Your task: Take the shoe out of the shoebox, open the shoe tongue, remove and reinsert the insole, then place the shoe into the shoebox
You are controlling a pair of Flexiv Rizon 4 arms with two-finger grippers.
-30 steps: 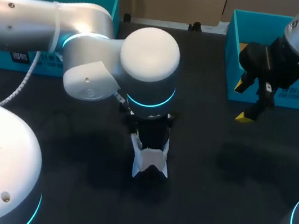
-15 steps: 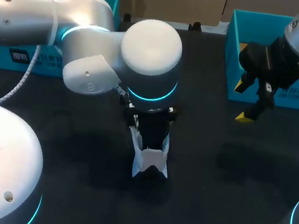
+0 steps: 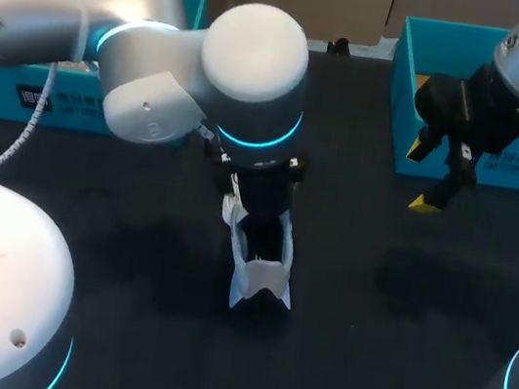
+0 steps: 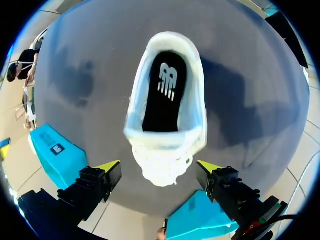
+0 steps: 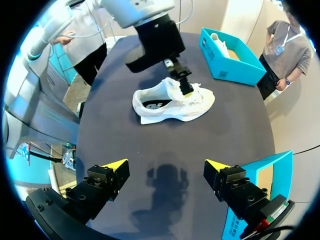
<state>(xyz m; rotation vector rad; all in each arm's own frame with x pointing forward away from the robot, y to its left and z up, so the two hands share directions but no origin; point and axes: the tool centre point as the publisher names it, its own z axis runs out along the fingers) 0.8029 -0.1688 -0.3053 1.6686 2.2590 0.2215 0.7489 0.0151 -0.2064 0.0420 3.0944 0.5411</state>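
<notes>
Lying on the black table (image 3: 360, 368), the white shoe (image 3: 263, 279) sits just under the left gripper (image 4: 160, 166), whose fingers are spread wide above its laced front. The right gripper (image 5: 166, 164) hangs well apart from the shoe, fingers likewise spread.

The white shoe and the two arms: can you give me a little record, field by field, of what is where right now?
Shoe: white shoe, out of its box, upright near the middle of the dark table.
Insole: black insole, lying inside the shoe.
Left gripper: open, just above the shoe's laced front.
Right gripper: open, holding nothing, hanging over the table beside the right shoebox.
Other box: teal shoebox at the table's far left corner.
</notes>
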